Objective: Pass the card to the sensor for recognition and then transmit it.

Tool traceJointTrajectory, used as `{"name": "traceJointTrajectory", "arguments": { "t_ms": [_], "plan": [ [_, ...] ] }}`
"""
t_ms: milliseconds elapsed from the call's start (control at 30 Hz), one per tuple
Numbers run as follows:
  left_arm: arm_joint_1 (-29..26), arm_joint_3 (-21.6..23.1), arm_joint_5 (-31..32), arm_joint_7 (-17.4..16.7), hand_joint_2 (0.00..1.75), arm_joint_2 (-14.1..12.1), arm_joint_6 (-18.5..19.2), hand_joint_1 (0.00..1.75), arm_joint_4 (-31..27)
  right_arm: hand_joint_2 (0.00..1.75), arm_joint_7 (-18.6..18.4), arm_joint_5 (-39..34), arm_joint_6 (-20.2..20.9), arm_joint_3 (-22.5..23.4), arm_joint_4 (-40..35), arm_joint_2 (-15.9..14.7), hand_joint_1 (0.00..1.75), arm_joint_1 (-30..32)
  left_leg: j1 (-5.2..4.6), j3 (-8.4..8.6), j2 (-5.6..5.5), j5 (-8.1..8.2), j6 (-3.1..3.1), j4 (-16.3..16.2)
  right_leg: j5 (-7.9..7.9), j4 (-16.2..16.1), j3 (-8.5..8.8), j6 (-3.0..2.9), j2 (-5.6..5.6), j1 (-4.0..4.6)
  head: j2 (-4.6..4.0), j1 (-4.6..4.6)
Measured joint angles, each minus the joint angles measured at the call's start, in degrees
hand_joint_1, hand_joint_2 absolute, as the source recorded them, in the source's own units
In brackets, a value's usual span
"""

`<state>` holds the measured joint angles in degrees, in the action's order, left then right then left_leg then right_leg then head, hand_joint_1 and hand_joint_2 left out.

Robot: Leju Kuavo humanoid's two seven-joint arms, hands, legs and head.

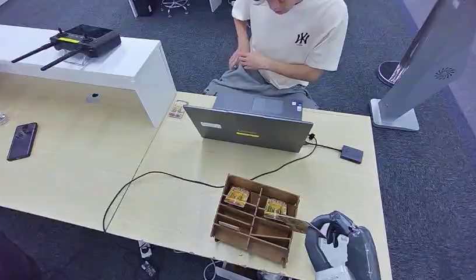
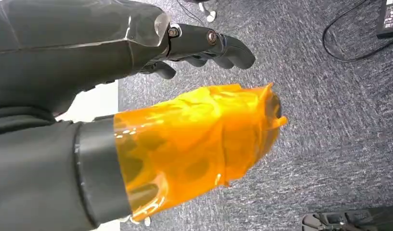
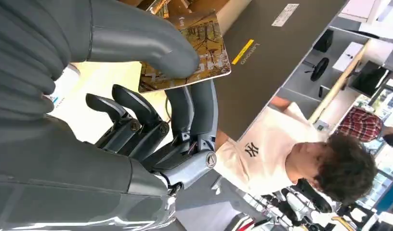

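My right hand (image 1: 335, 236) is at the near right corner of the table and pinches a card (image 1: 291, 223) with a yellow-brown picture, holding it just above the right side of the wooden divider box (image 1: 247, 230). In the right wrist view the card (image 3: 189, 53) lies between the thumb and two fingers of my right hand (image 3: 151, 110). Two more cards (image 1: 237, 196) stand in the box's far compartments. The small black sensor (image 1: 352, 154) lies on the table to the far right, cabled to the laptop (image 1: 250, 125). My left hand (image 2: 185, 96), its thumb wrapped in orange film, hangs over the carpet holding nothing.
A person in a white shirt (image 1: 294, 41) sits behind the laptop. On the left table lies a phone (image 1: 22, 140), and on the right table, left of the laptop, a loose card (image 1: 177, 109); a black remote controller (image 1: 84, 39) sits on the white shelf. A white stand (image 1: 422, 64) rises at the far right.
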<state>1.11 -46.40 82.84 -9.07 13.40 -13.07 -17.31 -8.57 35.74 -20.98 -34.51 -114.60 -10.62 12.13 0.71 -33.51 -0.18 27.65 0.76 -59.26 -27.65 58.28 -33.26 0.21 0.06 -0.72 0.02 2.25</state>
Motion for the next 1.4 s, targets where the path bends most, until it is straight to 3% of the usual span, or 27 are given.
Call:
{"name": "traceJointTrajectory", "arguments": {
  "t_ms": [167,300,367,600,800,1033,1233,1400],
  "plan": [
    [0.0,0.0,0.2,0.0,0.0,0.0,-0.1,0.0,0.2,1.75,-0.1,1.4,-0.5,0.0,0.0,0.0,1.75,0.0,0.0,-0.01,0.0,0.0,0.0,0.0,0.0,0.0,0.0,0.0,0.0,0.0,0.0,0.0],
    [0.1,0.0,1.3,-0.5,0.0,0.0,-0.1,0.0,0.3,1.75,-2.1,9.0,-1.1,0.0,0.1,0.2,1.75,-1.2,0.0,-0.01,0.01,0.0,0.0,0.0,0.0,0.0,0.0,0.0,0.0,0.0,0.0,0.0],
    [0.1,0.1,1.9,-0.7,0.0,0.0,-0.1,0.0,0.3,1.75,-3.5,12.7,-0.1,0.0,0.2,1.5,1.75,-2.3,0.0,0.01,0.01,0.0,0.0,0.0,0.0,0.0,0.0,0.0,0.0,0.0,0.0,0.0],
    [0.3,0.5,3.5,-1.6,0.0,-0.1,0.3,0.0,0.3,1.75,-4.4,14.1,3.2,0.3,1.8,4.5,1.75,-6.3,0.0,0.0,0.05,-0.03,0.03,0.0,0.01,0.0,0.01,-0.01,0.04,0.0,0.0,0.02],
    [2.4,2.9,6.6,-5.0,0.0,0.0,3.2,0.0,0.3,1.75,-8.1,17.2,8.8,2.1,10.2,9.6,1.75,-18.8,0.0,0.02,0.11,-0.2,0.09,0.0,0.2,0.1,0.0,-0.09,0.06,0.0,0.0,0.0],
    [4.4,8.3,7.0,-7.6,0.0,-0.1,7.1,0.0,0.1,1.75,-13.4,28.4,14.5,4.7,23.9,13.8,1.75,-32.4,0.0,0.01,0.05,-0.35,0.07,0.0,0.28,0.1,-0.01,-0.06,0.03,0.0,0.0,0.0],
    [5.1,12.9,7.0,-8.0,0.0,-0.1,7.6,0.0,0.1,1.75,-15.6,36.3,16.2,7.2,34.8,15.7,1.75,-39.9,0.0,0.0,0.03,-0.35,0.07,0.0,0.29,0.1,-0.01,-0.06,0.02,0.0,0.0,0.0],
    [5.3,15.2,7.0,-8.2,0.0,-0.3,8.2,0.0,0.1,1.75,-15.8,41.4,16.7,8.8,40.2,16.4,1.75,-42.4,0.0,-0.01,0.02,-0.34,0.07,0.0,0.29,0.1,-0.04,-0.06,0.02,0.0,0.0,-0.02]
  ]
}}
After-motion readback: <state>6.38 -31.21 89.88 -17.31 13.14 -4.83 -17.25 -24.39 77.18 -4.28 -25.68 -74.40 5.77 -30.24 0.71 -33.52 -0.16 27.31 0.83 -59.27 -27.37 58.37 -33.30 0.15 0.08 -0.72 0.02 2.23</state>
